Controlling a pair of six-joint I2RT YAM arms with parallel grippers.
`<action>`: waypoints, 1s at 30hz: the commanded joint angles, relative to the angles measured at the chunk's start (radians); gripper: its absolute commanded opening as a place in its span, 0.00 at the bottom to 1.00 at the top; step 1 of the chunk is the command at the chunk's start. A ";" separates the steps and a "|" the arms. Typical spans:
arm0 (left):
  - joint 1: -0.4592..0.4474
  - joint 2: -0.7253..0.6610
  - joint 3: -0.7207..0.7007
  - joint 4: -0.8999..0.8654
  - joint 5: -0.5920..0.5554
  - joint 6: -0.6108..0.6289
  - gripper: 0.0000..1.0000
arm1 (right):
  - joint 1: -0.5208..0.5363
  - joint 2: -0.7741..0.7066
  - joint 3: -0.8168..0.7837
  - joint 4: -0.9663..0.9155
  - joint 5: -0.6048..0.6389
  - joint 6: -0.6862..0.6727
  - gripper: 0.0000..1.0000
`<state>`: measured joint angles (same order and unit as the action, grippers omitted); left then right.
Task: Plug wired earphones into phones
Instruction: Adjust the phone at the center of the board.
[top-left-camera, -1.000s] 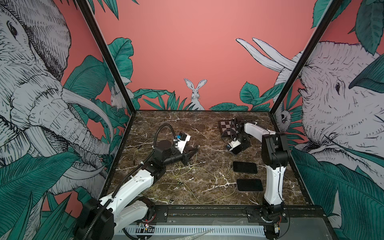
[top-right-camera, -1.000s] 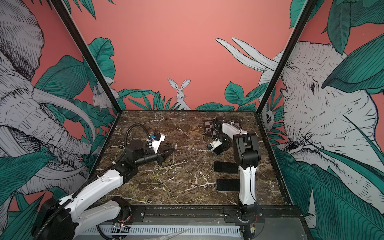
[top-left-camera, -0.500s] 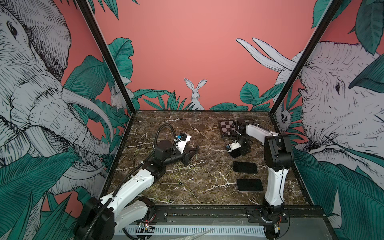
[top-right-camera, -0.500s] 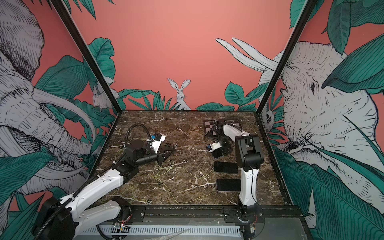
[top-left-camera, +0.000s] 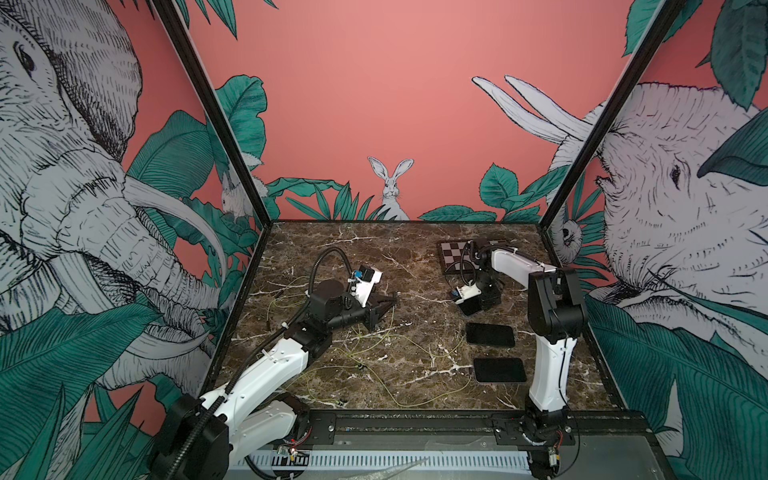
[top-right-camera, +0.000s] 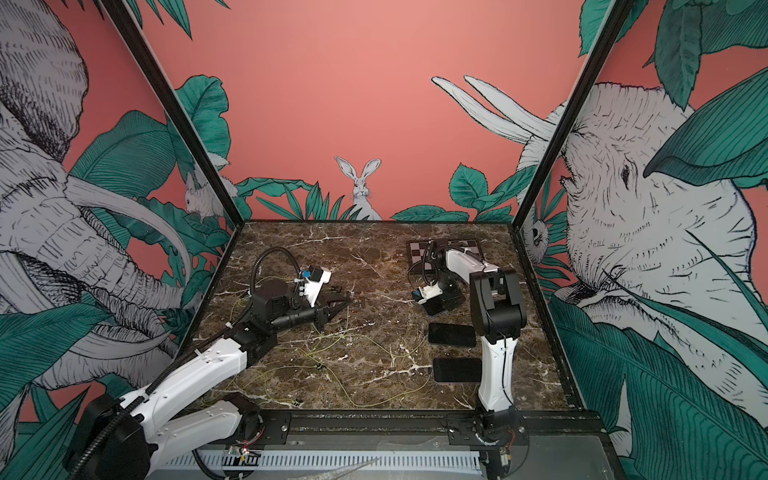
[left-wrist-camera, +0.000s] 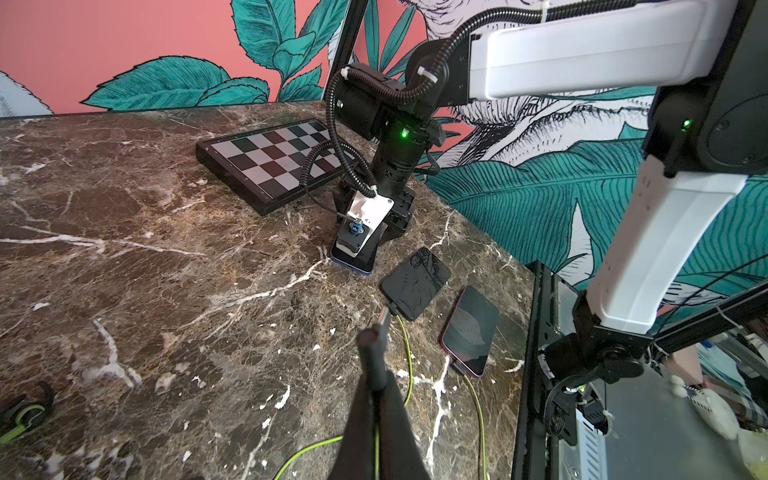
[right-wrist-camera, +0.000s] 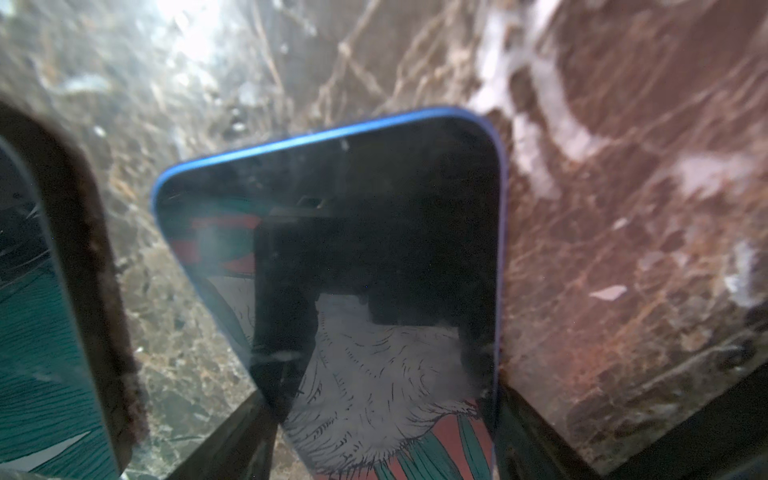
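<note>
Three phones by the right arm in a top view: near phone (top-left-camera: 500, 370) and middle phone (top-left-camera: 490, 334) flat, blue-edged phone (top-left-camera: 471, 307) tilted under right gripper (top-left-camera: 482, 297); earphone cords (top-left-camera: 419, 405) on table (top-left-camera: 415, 257), two plugged into the flat phones. Left wrist: left gripper (left-wrist-camera: 376, 384) pinched on plug (left-wrist-camera: 376, 340), away from middle phone. Right wrist: jaws clamp blue-edged phone's sides.
</note>
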<state>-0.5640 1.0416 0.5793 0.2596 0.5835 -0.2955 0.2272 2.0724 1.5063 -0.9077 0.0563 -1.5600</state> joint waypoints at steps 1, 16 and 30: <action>0.004 0.000 0.025 -0.001 0.010 -0.004 0.00 | 0.004 0.025 -0.041 -0.054 -0.078 -0.001 0.75; 0.005 0.008 0.038 -0.042 -0.019 0.001 0.00 | 0.011 -0.235 -0.187 0.249 -0.373 0.267 0.71; 0.004 0.043 0.053 -0.069 -0.036 -0.008 0.00 | 0.061 -0.289 -0.305 0.387 -0.345 0.328 0.73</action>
<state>-0.5640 1.0801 0.5926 0.2180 0.5526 -0.2955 0.2676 1.7870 1.1744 -0.5301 -0.2703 -1.2343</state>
